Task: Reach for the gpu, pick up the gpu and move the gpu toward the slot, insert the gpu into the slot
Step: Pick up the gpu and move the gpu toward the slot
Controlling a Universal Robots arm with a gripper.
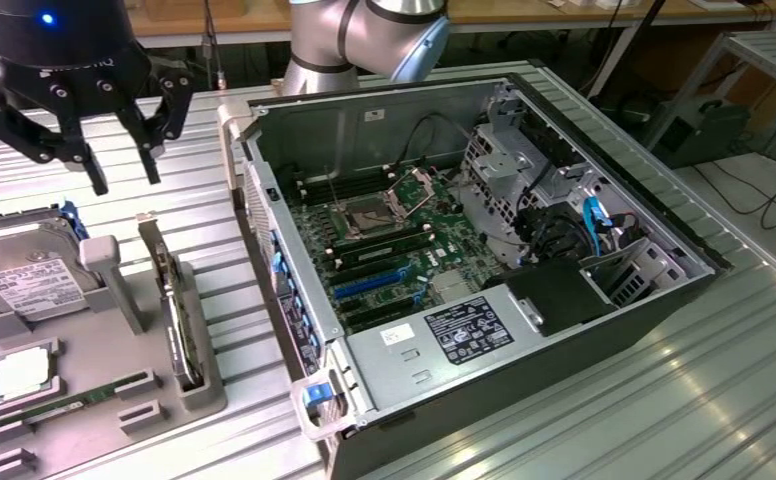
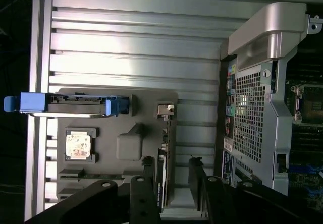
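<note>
Gpu (image 1: 175,310) on edge in grey holder (image 1: 88,375), spread tool (image 1: 124,168) above

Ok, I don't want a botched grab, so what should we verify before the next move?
1. Fingers open, empty: ok, gripper hovers above the grey holder.
2. Thin dark gpu card upright in holder: ok.
3. Card edge between the fingers, wrist view: ok.
4. Silver hard drive apart from fingers: ok.
5. Slot free inside open black computer case: ok.
</note>
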